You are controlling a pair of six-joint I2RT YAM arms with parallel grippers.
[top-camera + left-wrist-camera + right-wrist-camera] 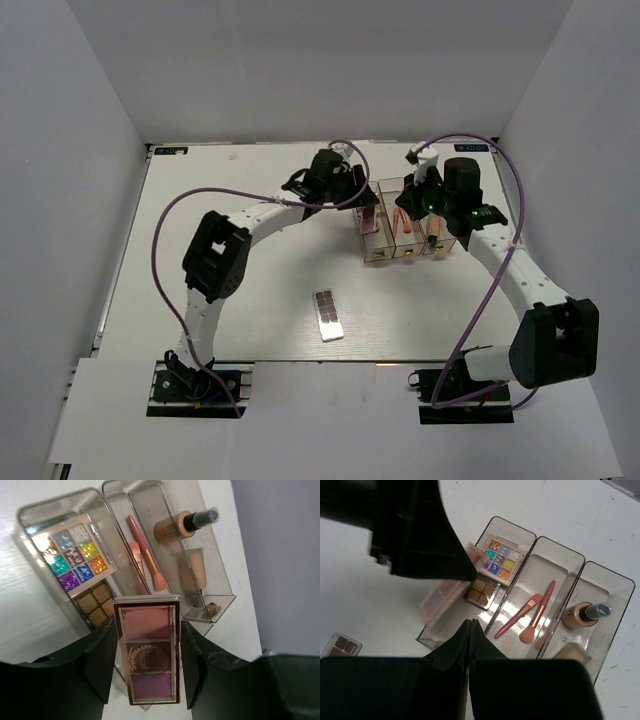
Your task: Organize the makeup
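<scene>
We've got the left pincer [148, 672] pinching the pink palette [148, 625] by its long edges, face up, just at the near end of the clear box [222, 597]. Can't tell if it touches the box wall yet.

The target looks like the end compartment w/ the multicoloured palette [75, 555] and the brown palette [97, 597] partly under it. The brushes [145, 555] are in the middle bay; the bottle [177, 526] and tube [192, 572] are in the far one.

The right pincer [470, 630] is pressed together, holding nothing, and hangs above the box.

To do this step well, we'd:
- line the palette's long axis up w/ the compartment so it clears both walls
- go in tilted and low, and slide it onto the stack rather than drop it
- keep the grip firm till it's supported, then let go
- keep the right arm out of the way, since the 2 pincers are close

The dark grey palette [327, 315] is alone on the worktop [230, 300], well apart from the box; probably next.
</scene>
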